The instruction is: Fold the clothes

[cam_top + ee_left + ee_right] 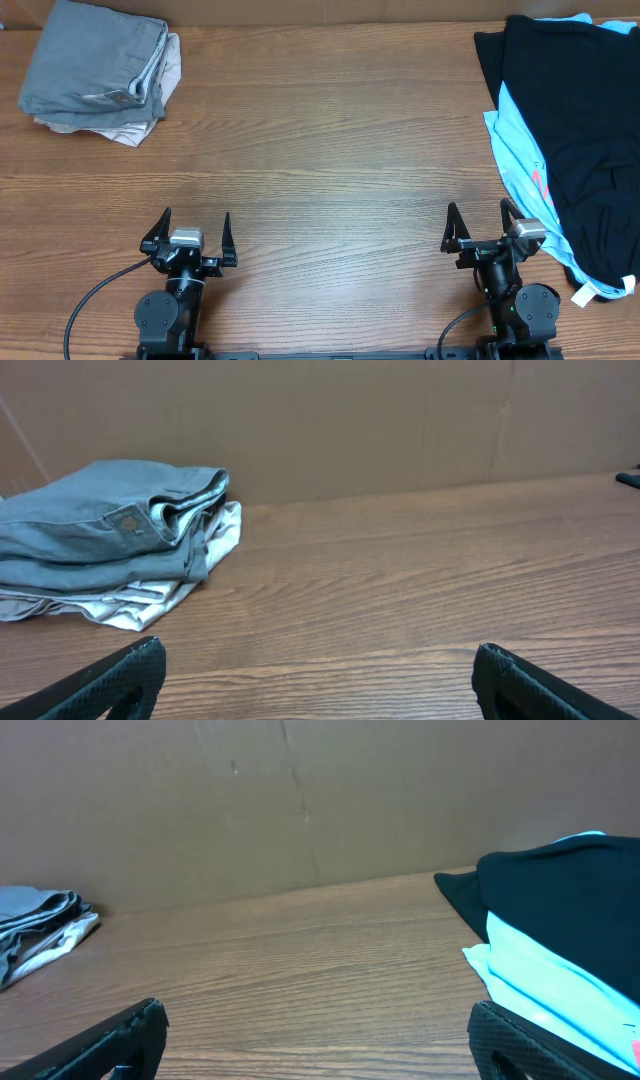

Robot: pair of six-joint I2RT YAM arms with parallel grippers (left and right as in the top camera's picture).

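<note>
A black T-shirt (580, 130) lies crumpled at the table's right edge, on top of a light blue tee (520, 165) with a red print. Both also show in the right wrist view, the black shirt (570, 890) above the blue tee (540, 980). A small white label (583, 295) sticks out at the pile's near end. My left gripper (196, 228) is open and empty near the front edge, left of centre. My right gripper (480, 220) is open and empty, just left of the pile, its right finger close to the blue tee.
A folded grey garment (95, 65) on a beige one (130, 128) sits at the back left; it shows in the left wrist view (110, 535). A brown cardboard wall (350, 420) runs along the table's back edge.
</note>
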